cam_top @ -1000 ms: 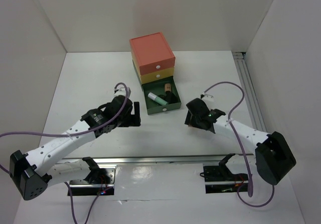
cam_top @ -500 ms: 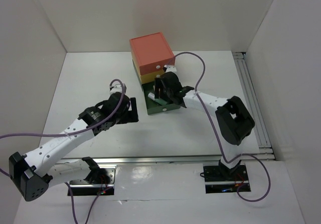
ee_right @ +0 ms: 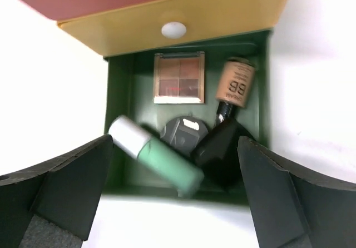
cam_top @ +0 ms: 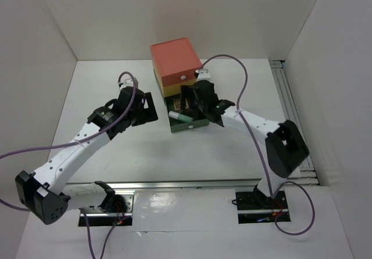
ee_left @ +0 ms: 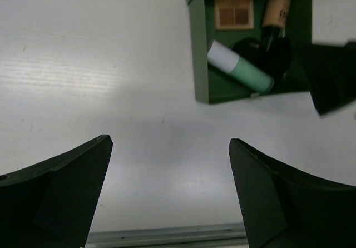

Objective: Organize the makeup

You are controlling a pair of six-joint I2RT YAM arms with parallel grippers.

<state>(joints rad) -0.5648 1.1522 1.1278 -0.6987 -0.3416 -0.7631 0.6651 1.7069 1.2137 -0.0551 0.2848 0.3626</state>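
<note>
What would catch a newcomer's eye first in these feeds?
The orange, yellow and green drawer box stands at the back of the table, its green bottom drawer pulled open. Inside lie a mint-green tube, an eyeshadow palette, a tan bottle and a round black compact. The right gripper hovers open right above that drawer, while the left gripper hangs open over the table to its left.

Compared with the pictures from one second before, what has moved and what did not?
The right gripper came from the near side of the table to above the open green drawer; its fingers are wide apart, and whether it dropped something cannot be told. The left gripper moved farther from its base, open. The drawer box stayed in place.
</note>
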